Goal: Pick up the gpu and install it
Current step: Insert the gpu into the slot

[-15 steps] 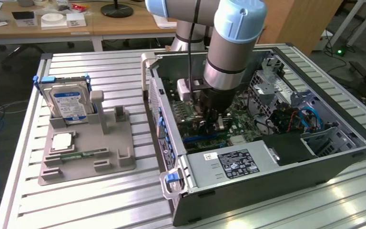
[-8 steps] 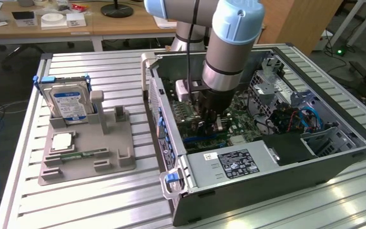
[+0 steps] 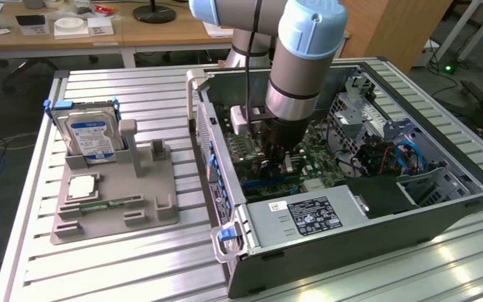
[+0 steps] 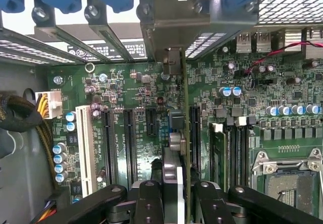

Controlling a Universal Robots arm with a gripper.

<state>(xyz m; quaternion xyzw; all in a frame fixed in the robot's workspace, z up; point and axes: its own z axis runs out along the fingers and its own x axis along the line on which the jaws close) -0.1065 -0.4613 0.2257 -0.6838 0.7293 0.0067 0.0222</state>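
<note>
The gpu (image 4: 177,133) appears edge-on in the wrist view: a thin green board with a black cooler block on one face and its silver bracket (image 4: 169,32) at the case's rear wall. My gripper (image 4: 176,206) is shut on it, black fingers (image 4: 147,204) on either side. The card stands upright over the motherboard (image 4: 136,82), among the black expansion slots (image 4: 128,143). I cannot tell whether it sits in a slot. From the exterior view, my gripper (image 3: 279,154) reaches down into the open computer case (image 3: 351,242), with the green card (image 3: 246,150) beside it.
On the exterior view's left, a grey holder (image 3: 153,217) carries a silver hard drive (image 3: 90,135), a processor chip (image 3: 80,185) and a small memory stick (image 3: 99,205). Inside the case are the power supply (image 3: 309,217), blue cables (image 3: 405,157) and yellow-black wires (image 4: 30,118).
</note>
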